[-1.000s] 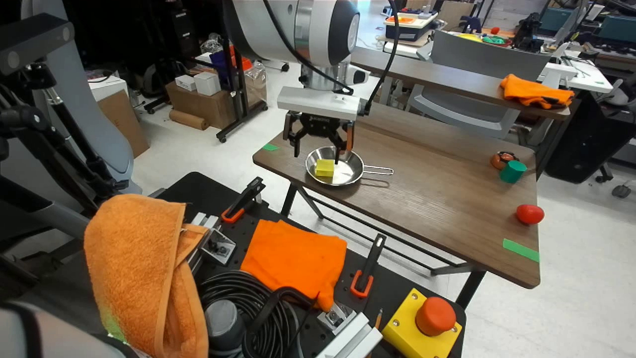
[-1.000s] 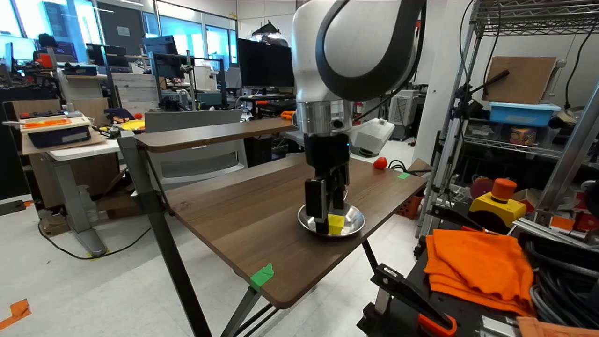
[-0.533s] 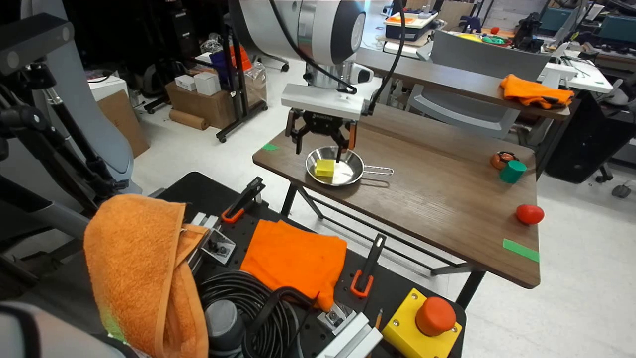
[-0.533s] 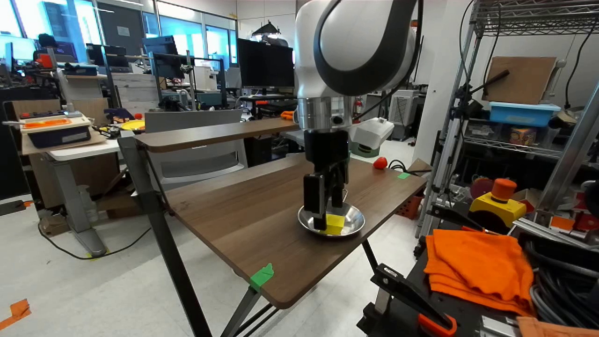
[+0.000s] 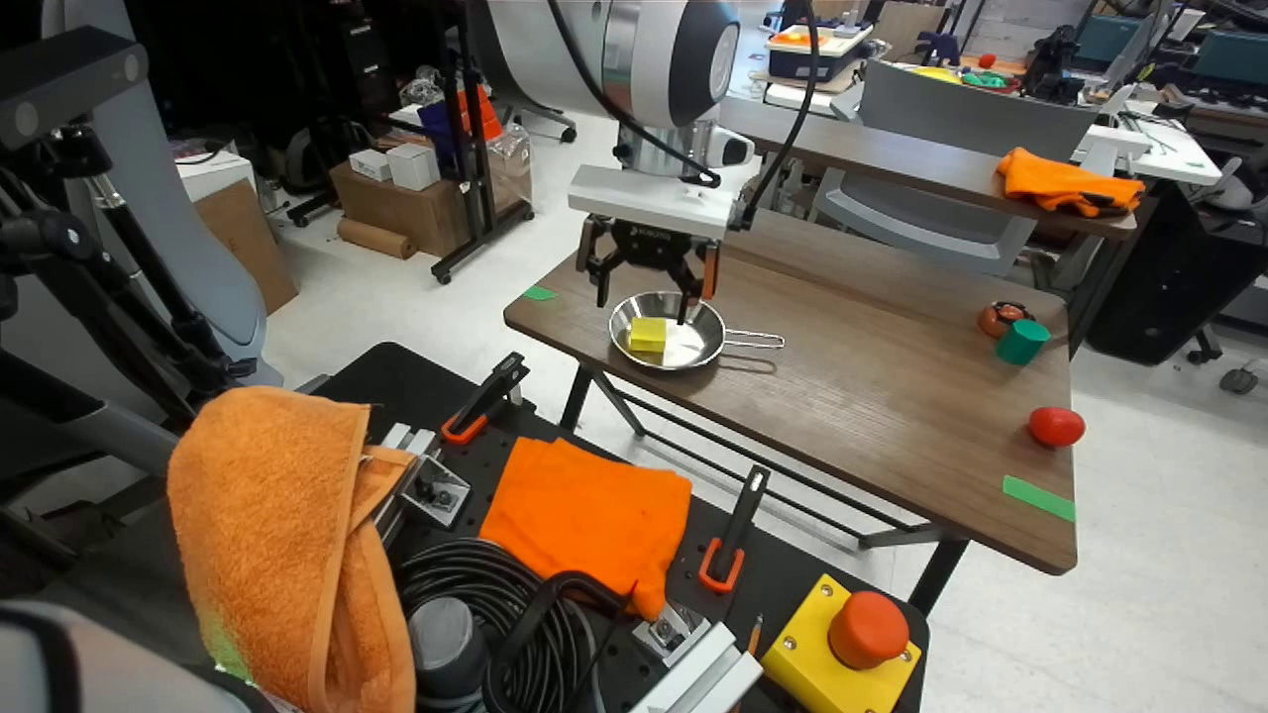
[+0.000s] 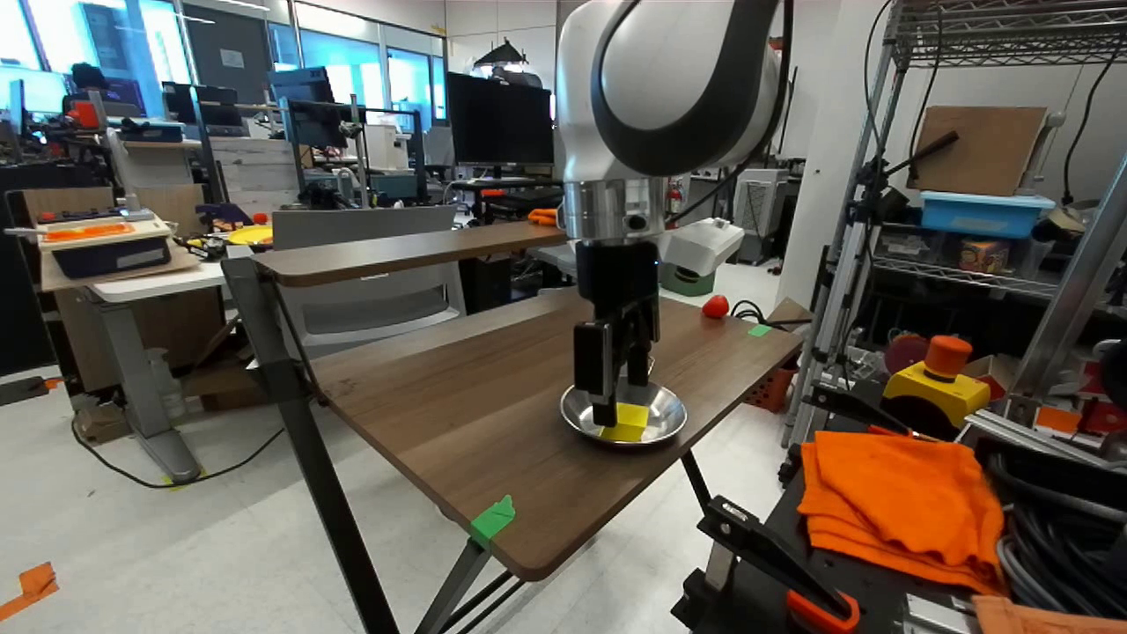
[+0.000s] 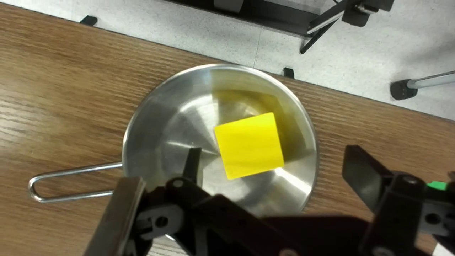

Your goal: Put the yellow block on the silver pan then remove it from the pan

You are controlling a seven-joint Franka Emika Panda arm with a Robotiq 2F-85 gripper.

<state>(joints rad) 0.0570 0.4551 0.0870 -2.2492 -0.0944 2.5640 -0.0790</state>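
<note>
1. Your yellow block (image 7: pixel 249 145) sits inside the silver pan (image 7: pixel 160 117), off-centre, on the side away from the handle (image 7: pixel 81 170). The pan stands on the table (image 5: pixel 852 396), near its edge.
2. Your gripper (image 5: pixel 642 313) hangs above the pan with its jaws spread wide, and it has hold of nothing. In the wrist view, 1 finger (image 7: pixel 193 163) is over the pan and the other finger (image 7: pixel 362 176) is outside it, over the table; bare metal shows between the block and the finger on the handle side.
3. You can count step 1, block onto pan, as done: in both exterior views the block rests in the pan without a grip on it.
4. Step 2, taking the block out, is left to do.
5. As I judge it, you need to bring the fingers down on 2 opposite sides of the block, close them, lift it over the pan's wall and release it elsewhere. The task names no spot; the table beside the pan seems a sensible choice.
6. The block looks turned slightly against the fingers, so a small wrist turn may help your grasp.
</note>
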